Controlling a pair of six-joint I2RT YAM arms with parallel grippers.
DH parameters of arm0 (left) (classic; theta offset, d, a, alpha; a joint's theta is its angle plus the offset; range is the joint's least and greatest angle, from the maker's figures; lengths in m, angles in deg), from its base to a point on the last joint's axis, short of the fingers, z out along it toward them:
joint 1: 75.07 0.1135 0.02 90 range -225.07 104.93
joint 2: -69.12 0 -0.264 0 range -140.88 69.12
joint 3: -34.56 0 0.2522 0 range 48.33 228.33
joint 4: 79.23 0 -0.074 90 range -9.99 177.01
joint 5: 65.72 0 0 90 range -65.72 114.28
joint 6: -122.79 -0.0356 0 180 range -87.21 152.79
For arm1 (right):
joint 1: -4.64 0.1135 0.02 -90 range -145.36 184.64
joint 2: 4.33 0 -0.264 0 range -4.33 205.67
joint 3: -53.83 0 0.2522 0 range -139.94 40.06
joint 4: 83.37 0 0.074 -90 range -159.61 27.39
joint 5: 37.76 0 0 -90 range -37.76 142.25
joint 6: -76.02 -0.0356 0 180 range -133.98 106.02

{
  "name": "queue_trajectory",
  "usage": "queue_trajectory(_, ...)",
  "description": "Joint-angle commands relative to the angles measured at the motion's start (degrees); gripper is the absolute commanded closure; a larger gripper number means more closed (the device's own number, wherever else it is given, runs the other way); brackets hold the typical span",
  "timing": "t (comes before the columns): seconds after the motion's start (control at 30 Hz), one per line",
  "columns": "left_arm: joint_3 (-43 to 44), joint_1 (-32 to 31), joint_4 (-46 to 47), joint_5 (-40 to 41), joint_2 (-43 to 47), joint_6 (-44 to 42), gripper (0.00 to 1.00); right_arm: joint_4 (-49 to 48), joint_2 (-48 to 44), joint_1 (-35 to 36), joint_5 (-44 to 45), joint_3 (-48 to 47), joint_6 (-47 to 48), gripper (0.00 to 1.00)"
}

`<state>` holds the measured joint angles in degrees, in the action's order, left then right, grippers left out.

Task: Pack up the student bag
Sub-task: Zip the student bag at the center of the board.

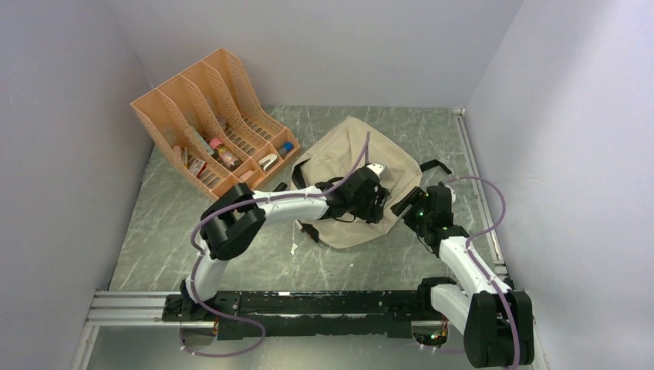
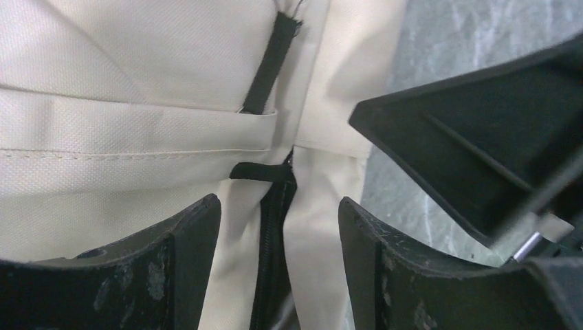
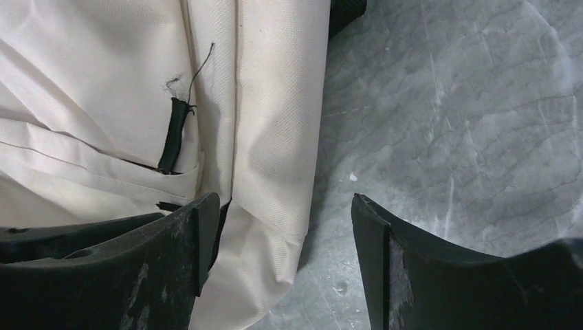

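Student bag (image 1: 351,154) is being left flat on the worktop (image 1: 193,231), centre-right. Left gripper (image 2: 277,206), jaws apart, is being held over the black zipper (image 2: 269,234). The bag's edge is being straddled by the right gripper (image 3: 285,206), jaws apart. The zipper pull should be found first, with the fabric pinned beside it. Bottles and small items are being kept in the orange file organizer (image 1: 166,100); the bag's interior is hidden.

Top view looks down from high behind the arm bases (image 1: 197,297) at the lower frame edge, covering the whole desk (image 1: 154,254), student bag (image 1: 339,142) at centre. Left wrist view sits very close over the bag's zipper (image 2: 271,261) inside the left hand (image 2: 278,203); right wrist view, equally close, faces the bag's edge and bare desk past the right hand (image 3: 283,199). Both wrist views share one short black tab (image 2: 271,62) on the fabric.
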<state>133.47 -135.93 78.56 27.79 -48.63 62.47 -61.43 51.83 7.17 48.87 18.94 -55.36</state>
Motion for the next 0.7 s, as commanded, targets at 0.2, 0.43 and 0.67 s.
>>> queue_trajectory(0.2, 2.6, 0.8, 1.5, 4.8, -3.0, 5.3, 0.33, -2.1, -0.4, -0.7, -1.4, 0.6, -0.5, 0.27)
queue_trajectory(0.43, 2.9, 2.2, 3.4, 5.1, -4.4, 8.7, 0.39, -2.2, -0.2, -0.7, -1.8, 0.7, -0.5, 0.28)
queue_trajectory(0.67, 4.3, 2.5, 3.6, 3.0, -6.4, 9.3, 0.53, -1.7, -0.2, -0.8, -1.4, 0.2, 0.1, 0.29)
